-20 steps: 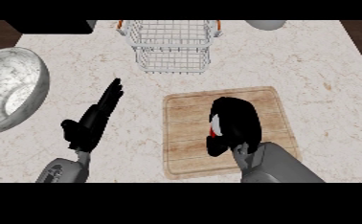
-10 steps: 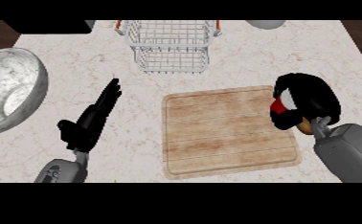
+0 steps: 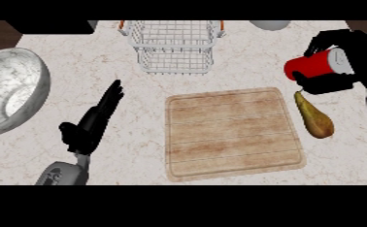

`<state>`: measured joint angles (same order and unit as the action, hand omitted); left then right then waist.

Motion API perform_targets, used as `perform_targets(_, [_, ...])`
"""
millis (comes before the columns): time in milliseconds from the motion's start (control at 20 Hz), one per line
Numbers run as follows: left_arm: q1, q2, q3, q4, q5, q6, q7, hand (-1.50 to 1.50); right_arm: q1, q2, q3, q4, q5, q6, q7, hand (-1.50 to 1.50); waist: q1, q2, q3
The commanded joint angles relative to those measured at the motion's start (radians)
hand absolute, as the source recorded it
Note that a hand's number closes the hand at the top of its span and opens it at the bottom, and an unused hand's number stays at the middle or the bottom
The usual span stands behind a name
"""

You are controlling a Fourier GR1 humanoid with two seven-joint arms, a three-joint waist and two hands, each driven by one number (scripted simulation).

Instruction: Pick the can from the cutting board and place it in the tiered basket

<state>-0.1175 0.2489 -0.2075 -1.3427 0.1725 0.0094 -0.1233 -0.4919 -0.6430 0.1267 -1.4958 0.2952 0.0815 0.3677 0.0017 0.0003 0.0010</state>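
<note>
The right hand point(image 3: 335, 61) is curling round the red can point(image 3: 317, 65), holding it on its side, long axis running left-right, above the surface beside the cutting board point(image 3: 233, 131). The left hand point(image 3: 93, 121) is resting spread.

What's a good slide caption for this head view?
Right hand holds the red cylindrical can right of the bare wooden cutting board, white wire tiered basket waiting beyond.

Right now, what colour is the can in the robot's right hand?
Red, with a pale grey end; the can shows in the head view, held by the right hand.
</note>
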Motion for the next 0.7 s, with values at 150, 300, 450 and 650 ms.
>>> perform_targets(150, [0.003,-0.027,-0.001,0.025,-0.032,-0.007,-0.026,0.00,-0.231,0.018,-0.082,-0.014,-0.081,0.119,0.085,1.50,0.008,0.000,-0.002])
perform_targets(300, [-0.023,-0.020,0.024,0.013,-0.019,-0.013,0.012,0.00,-0.343,0.106,-0.031,-0.031,-0.044,0.099,0.229,1.50,0.011,-0.001,-0.002])
perform_targets(450, [-0.023,-0.045,0.013,-0.012,-0.023,-0.004,0.036,0.00,-0.498,0.142,-0.051,0.107,-0.036,0.110,0.249,1.50,0.018,0.001,-0.002])
perform_targets(650, [-0.006,-0.040,0.013,0.009,-0.035,-0.030,-0.018,0.00,-0.684,0.237,-0.028,0.233,-0.012,0.103,0.339,1.50,0.024,0.002,-0.003])
